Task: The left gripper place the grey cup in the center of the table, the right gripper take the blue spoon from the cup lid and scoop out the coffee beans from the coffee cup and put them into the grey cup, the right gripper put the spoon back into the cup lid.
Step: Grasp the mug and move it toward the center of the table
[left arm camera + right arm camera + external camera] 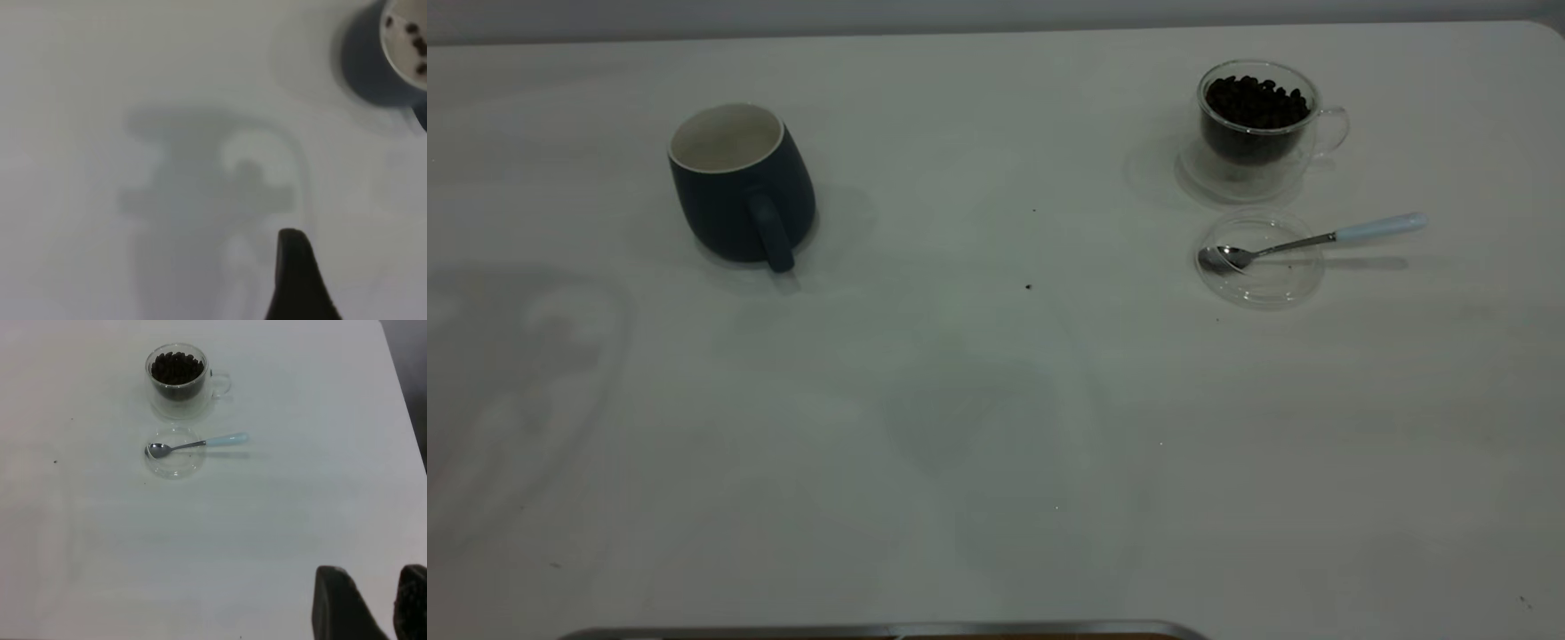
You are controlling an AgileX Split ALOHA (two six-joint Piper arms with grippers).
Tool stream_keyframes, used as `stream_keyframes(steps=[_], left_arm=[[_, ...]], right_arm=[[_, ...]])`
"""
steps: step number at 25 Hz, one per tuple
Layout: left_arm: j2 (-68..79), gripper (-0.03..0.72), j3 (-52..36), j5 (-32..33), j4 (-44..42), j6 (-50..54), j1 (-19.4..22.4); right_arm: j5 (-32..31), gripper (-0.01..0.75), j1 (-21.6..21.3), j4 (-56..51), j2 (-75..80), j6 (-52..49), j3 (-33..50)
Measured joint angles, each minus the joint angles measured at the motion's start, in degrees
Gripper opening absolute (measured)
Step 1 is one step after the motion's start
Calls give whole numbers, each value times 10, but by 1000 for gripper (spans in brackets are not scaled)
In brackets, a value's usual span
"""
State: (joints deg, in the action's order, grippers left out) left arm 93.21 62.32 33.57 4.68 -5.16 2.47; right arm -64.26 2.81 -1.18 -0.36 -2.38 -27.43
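Now I'm seeing the grey cup standing left on the table. Further right, the coffee cup is holding coffee beans; the blue spoon is resting in the cup lid. My right gripper is hovering released; the left gripper's fingers are open.

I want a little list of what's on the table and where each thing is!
grey cup: upright on the table's left side, a few dark beans inside
coffee cup: upright at far right, full of coffee beans
cup lid: flat, just in front of the coffee cup
blue spoon: bowl in the lid, handle sticking out over the rim
left gripper: above bare table near the grey cup
right gripper: fingers apart, far from the spoon
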Motion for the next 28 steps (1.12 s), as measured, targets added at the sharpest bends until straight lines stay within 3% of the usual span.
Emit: stream_keyframes(steps=[10,20,28], left_arm=[[212,541,177,13,0,-168,0],[346,541,242,-17,0,-505,-18],[426,541,298,-28,11,-650,-40]], right_arm=[[0,238,0,0,0,0,0],[0,238,0,0,0,0,0],[0,238,0,0,0,0,0]])
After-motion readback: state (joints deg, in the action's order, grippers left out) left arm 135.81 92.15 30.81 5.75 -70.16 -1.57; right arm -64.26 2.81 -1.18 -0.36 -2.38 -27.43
